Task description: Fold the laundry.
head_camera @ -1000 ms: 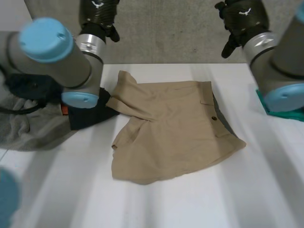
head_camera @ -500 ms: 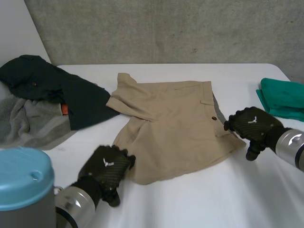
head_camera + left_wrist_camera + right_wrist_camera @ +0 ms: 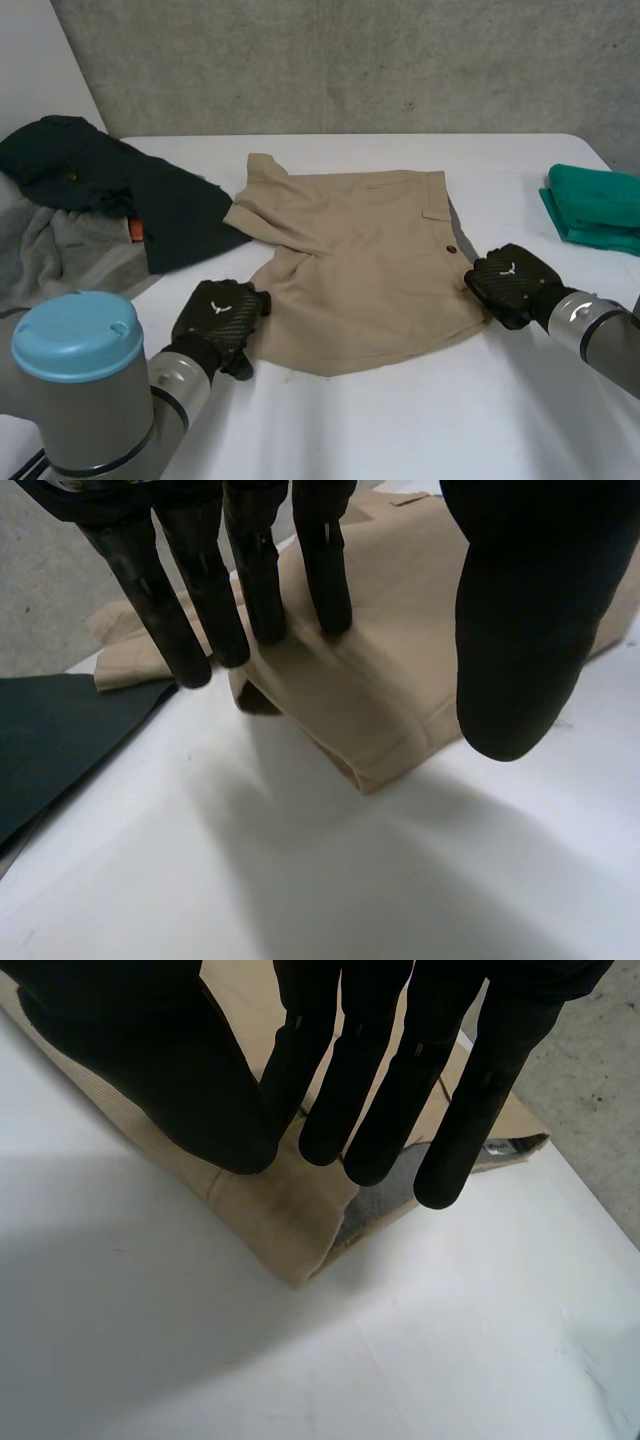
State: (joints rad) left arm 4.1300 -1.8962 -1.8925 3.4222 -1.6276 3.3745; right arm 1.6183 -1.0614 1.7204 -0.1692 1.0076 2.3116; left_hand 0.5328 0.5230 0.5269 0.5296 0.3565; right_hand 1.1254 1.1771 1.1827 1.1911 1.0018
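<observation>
The tan shorts (image 3: 360, 270) lie flat mid-bench, one leg's hem flipped over at their 10 o'clock. The left hand (image 3: 220, 322) sits at the hem corner at 8 o'clock, its straight fingers (image 3: 255, 580) resting on the cloth with the thumb held apart. The right hand (image 3: 508, 282) is spread over the waist corner at 4 o'clock (whether its thumb touches the fabric is hard to tell). Neither hand pinches anything. Taking opposite corners likely sets up lifting the near edge evenly for a fold. A dark garment (image 3: 110, 190) lies at 10 o'clock on the bench (image 3: 400, 420) and a green cloth (image 3: 595, 205) at 2.
</observation>
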